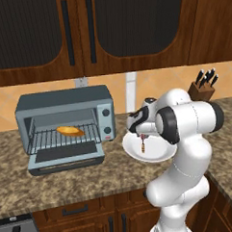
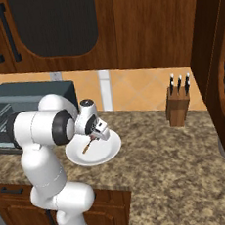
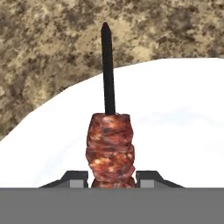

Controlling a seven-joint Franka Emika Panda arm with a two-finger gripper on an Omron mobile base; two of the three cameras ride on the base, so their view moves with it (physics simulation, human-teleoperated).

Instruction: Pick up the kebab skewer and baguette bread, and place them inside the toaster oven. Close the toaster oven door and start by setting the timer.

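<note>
The kebab skewer (image 3: 109,144), a dark stick with reddish-brown meat chunks, stands between my gripper's (image 3: 111,177) fingertips (image 3: 75,177), which are shut on the meat end. It hangs over the white plate (image 3: 175,122); whether it touches the plate I cannot tell. From the left base view, my gripper (image 1: 141,136) points down at the skewer (image 1: 142,146) above the plate (image 1: 156,154). The baguette bread (image 1: 70,131) lies on the wire rack inside the toaster oven (image 1: 64,101). The toaster oven door (image 1: 67,156) is dropped open. The skewer (image 2: 86,146) also shows in the right base view.
A knife block (image 1: 203,89) stands at the back right of the granite counter. The oven's two dark knobs (image 1: 106,117) sit on its right panel, close to the left of the plate. Dark wood cabinets hang above.
</note>
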